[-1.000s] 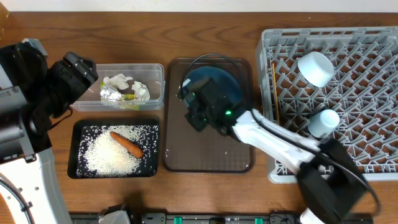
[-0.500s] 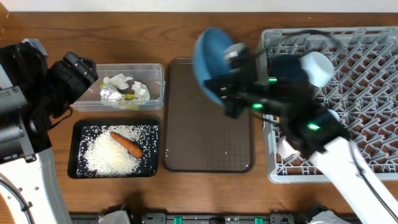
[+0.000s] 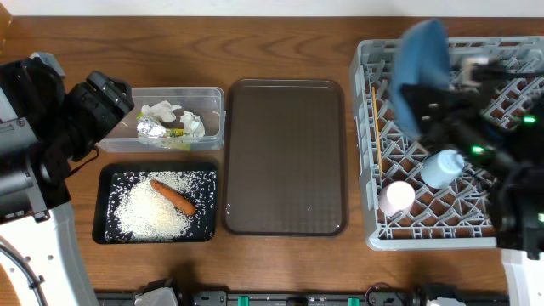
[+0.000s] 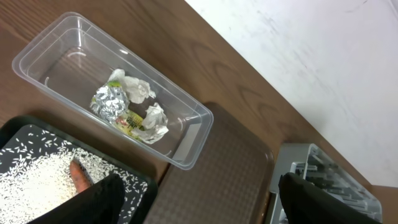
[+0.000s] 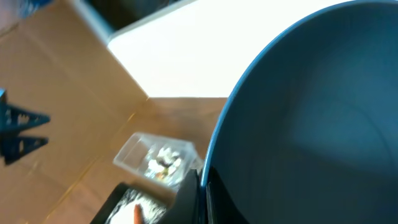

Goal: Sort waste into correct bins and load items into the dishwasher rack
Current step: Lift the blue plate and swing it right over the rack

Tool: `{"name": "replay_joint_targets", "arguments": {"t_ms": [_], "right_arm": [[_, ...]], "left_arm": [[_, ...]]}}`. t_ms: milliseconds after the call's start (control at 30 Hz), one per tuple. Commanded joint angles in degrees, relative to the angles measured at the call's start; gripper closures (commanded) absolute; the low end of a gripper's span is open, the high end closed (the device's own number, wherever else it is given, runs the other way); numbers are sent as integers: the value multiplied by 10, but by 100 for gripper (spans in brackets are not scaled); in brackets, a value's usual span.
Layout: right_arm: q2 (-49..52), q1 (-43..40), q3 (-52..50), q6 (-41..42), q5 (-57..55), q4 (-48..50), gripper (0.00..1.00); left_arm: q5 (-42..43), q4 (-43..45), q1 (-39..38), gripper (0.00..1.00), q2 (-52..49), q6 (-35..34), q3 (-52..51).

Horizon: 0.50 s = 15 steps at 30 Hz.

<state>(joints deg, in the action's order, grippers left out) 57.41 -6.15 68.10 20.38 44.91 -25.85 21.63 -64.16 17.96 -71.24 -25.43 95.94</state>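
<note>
A round blue plate [image 3: 421,68] hangs tilted on edge over the back left part of the grey dishwasher rack [image 3: 510,51]. My right gripper [image 5: 204,190] is shut on its rim, and the plate [image 5: 311,112] fills the right half of the right wrist view. In the rack stand a light blue cup [image 3: 442,167] and a pale pink cup [image 3: 396,197], with wooden chopsticks [image 3: 374,119] along its left side. My left gripper [image 4: 199,205] hovers open and empty near the clear tub [image 4: 37,56]. The tub [image 3: 214,100] holds crumpled paper [image 3: 166,110] and a silver wrapper [image 3: 153,127]. The black tray [image 3: 104,204] holds a carrot [image 3: 172,196] and rice [image 3: 140,217].
A brown serving tray [image 3: 285,157] lies bare between the bins and the rack. The left arm [image 3: 51,127] fills the table's left edge. The wooden table's front edge runs just below the black tray and the rack.
My right gripper has carried the blue plate up off the brown tray and rightward to over the rack. The left arm has stayed still.
</note>
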Motion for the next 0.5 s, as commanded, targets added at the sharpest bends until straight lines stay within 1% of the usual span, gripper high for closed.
{"name": "replay_joint_targets", "arguments": {"t_ms": [0,133,267,367,467], "right_arm": [[-3,-83,2,2,91,1,99],[19,-179,0,2,172,14,99],[56,-247,0,11,248,57,99],[87,-278,0,35,281,86,99],[117,-286,0,50,291,99,99]], "left_arm": [[-5,-1,3,18,1,8,3],[-5,-1,3,18,1,8,3],[-5,-1,2,18,1,8,3],[-5,-1,2,18,1,8,3],[-5,-1,2,18,1,8,3]]}}
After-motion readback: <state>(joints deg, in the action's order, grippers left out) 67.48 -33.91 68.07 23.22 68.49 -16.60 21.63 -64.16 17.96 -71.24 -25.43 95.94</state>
